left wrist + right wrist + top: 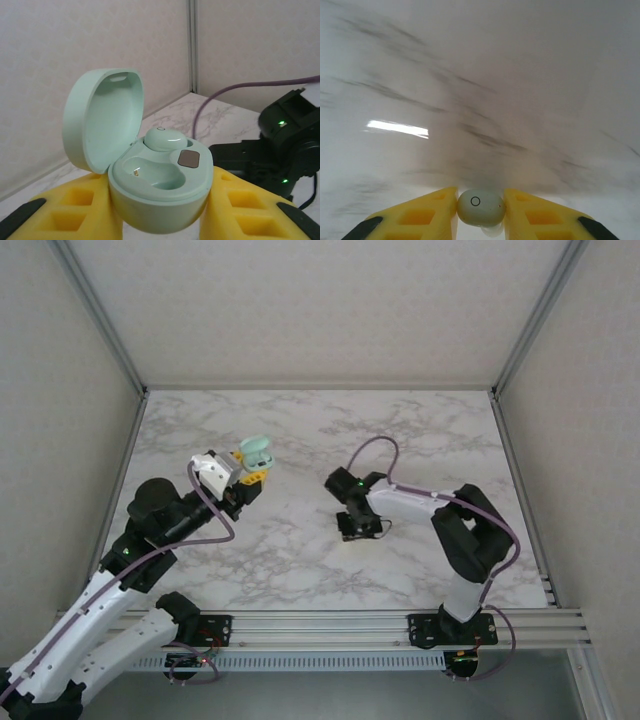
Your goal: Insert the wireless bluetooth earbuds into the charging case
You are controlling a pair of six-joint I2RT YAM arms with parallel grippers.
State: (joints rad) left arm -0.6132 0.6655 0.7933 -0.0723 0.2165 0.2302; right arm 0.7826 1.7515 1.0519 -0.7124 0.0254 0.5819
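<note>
A white marble table, walled in by pale panels on aluminium posts, carries both arms.

The right gripper (360, 527) is low over the middle of the table. Its yellow fingers (432, 215) are drawn in close on a mint green earbud (480, 207), pinching its two ends. The bud's long axis runs straight across from finger to finger. Its smooth outer face, marked with a small ring, looks back toward the wrist camera. The side that must meet the case faces down toward the marble, which is blurred.

The left gripper (247, 475) is raised at the left of the table, well apart from the right one. It is closed narrow on the mint green charging case (160, 200) and holds the body by its two sides. The case sits mouth-up. Its lid (102, 120) stands open on the left in the wrist view. A second earbud (164, 139) is already seated in the far socket. The near socket (150, 175) is empty, with a gold contact showing.

The step in hand looks like carrying the pinched bud across to that empty socket. To do it well:

- Lift clear of the table first and approach from above, on the side away from the lid.
- Turn the wrist so the bud's long axis lines up with the socket's oval.
- Keep the ringed face upward.
- Lower the bud until it seats before letting go.

The left arm should keep the case level.
</note>
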